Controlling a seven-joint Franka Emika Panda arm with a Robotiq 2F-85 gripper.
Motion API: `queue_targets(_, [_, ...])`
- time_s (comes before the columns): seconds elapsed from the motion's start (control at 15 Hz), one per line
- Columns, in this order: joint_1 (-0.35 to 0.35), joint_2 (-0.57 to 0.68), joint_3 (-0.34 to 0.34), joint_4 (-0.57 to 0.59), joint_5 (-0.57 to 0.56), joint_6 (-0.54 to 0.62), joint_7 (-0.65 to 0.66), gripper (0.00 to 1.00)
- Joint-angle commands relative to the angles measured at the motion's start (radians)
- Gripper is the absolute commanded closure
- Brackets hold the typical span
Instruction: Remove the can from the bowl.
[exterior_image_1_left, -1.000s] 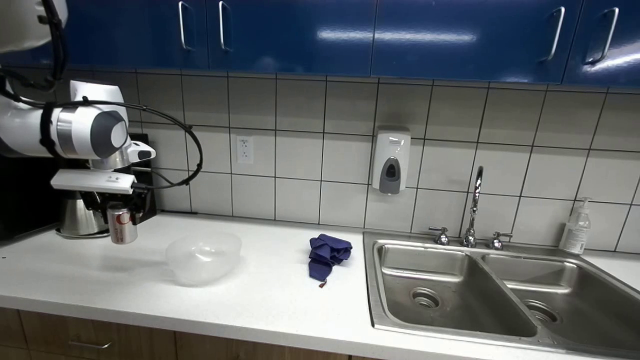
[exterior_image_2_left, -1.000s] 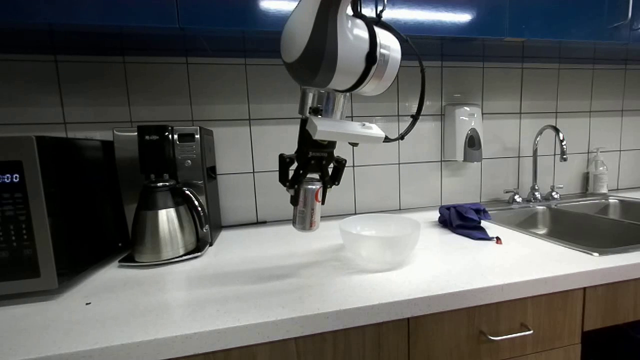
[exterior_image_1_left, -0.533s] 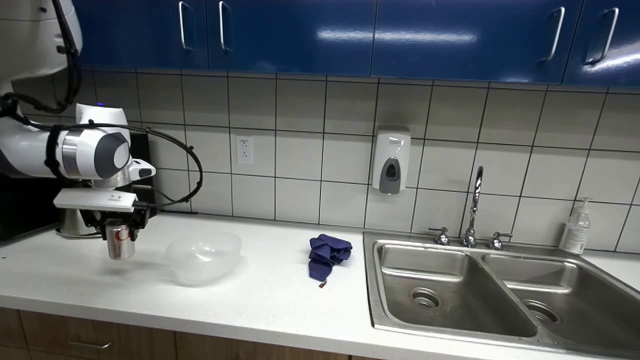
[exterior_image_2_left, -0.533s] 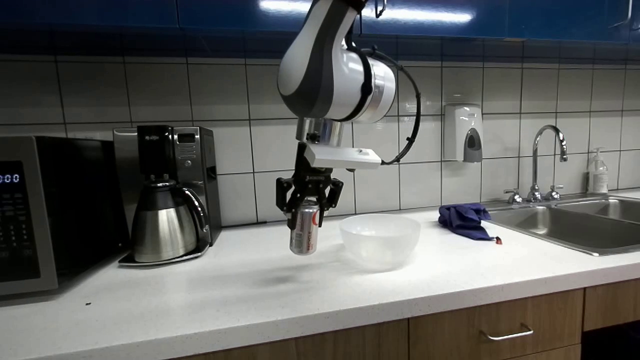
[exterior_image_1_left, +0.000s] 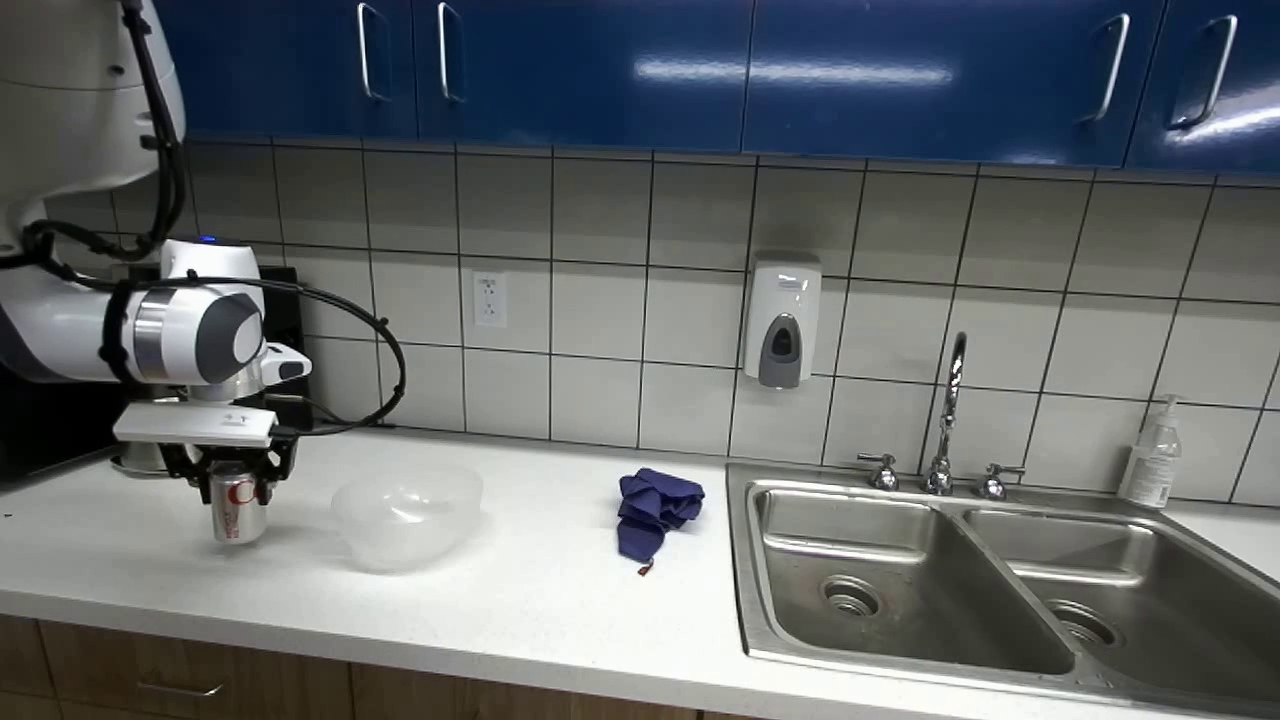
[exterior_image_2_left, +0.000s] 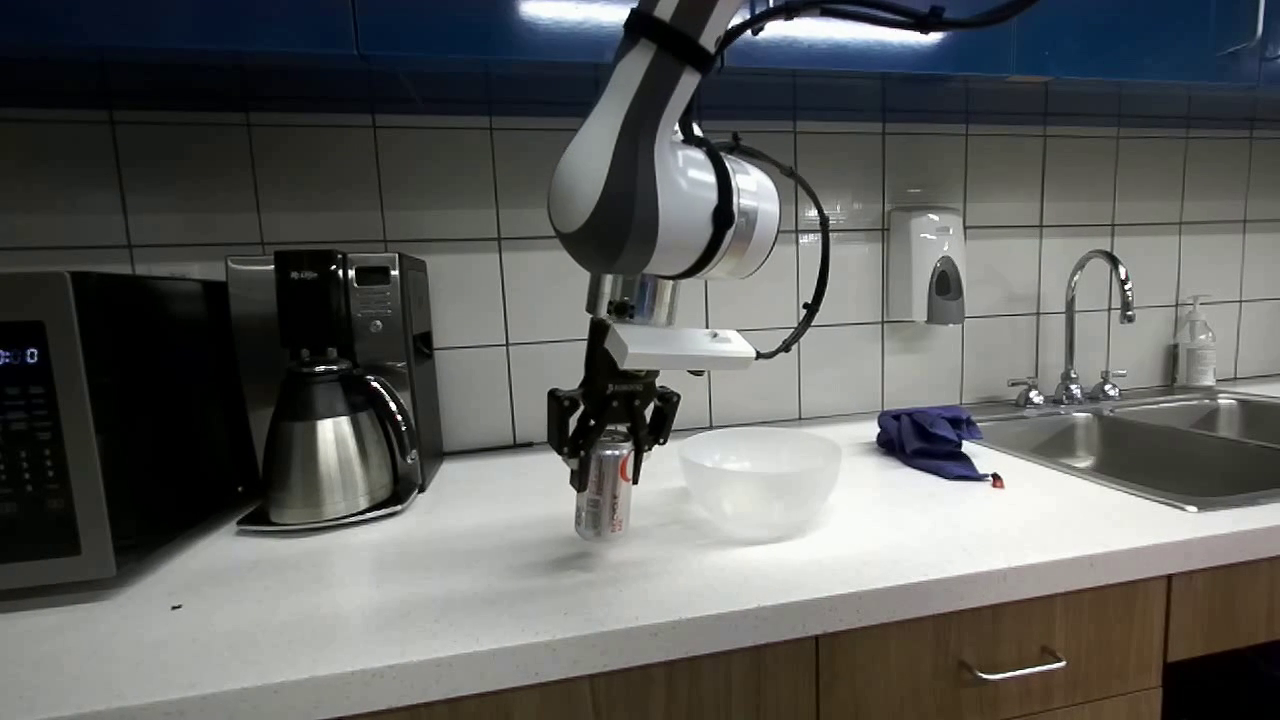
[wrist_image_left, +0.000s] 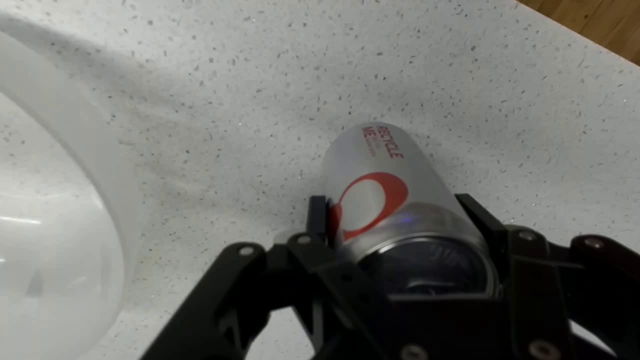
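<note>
Okay, going left to right from where I'm standing. First there's a microwave (exterior_image_2_left: 150, 430), digits lit up on the front, but part of it is cut off so I can't read the whole display. Tiny dark speck (exterior_image_2_left: 177, 607) on the white counter (exterior_image_2_left: 400, 600) near it, too small to say what it is. Next is the coffee maker (exterior_image_2_left: 388, 335), with a steel pot (exterior_image_2_left: 325, 455) standing on its base, black handle pointing right.

Then the good part: the arm (exterior_image_2_left: 635, 200) hangs down from above, and the gripper (exterior_image_2_left: 608, 482) is clamped on the can (exterior_image_2_left: 605, 497), pinching the upper half from both sides. Can's silver, more or less upright, with a red ring and "RECYCLE ME" in red on its side. It's outside the bowl (exterior_image_2_left: 760, 495), down low by the counter, and honestly I can't tell if its bottom is touching or hanging just above.

The bowl's just right of the can, not touching, with a strip of counter showing between them. It's whitish, kinda see-through, sitting flat. Outlet (exterior_image_1_left: 490, 299) up on the tiles (exterior_image_1_left: 600, 400) behind.

After that there's a bluish-purple cloth (exterior_image_2_left: 925, 440), crumpled on the counter, small red bit at its near end. White dispenser (exterior_image_2_left: 925, 265) up on the tiles. Then the sink (exterior_image_2_left: 1130, 455), steel, two basins, with a curved chrome faucet (exterior_image_2_left: 1070, 330) at the back. Last on the right, a clear pump bottle (exterior_image_2_left: 1196, 350) by the sink's back edge, label too small to read.
</note>
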Motion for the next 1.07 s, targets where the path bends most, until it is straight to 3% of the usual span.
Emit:
queue_targets(0.0, [0.012,0.026,0.000,0.033,-0.021,0.000,-0.013,0.61])
queue_targets(0.93, [0.051,0.074,-0.018,0.058,-0.076,-0.016,-0.001,0.61])
queue_targets(1.0, [0.053,0.077,-0.019,0.059,-0.079,-0.018,0.000,0.11])
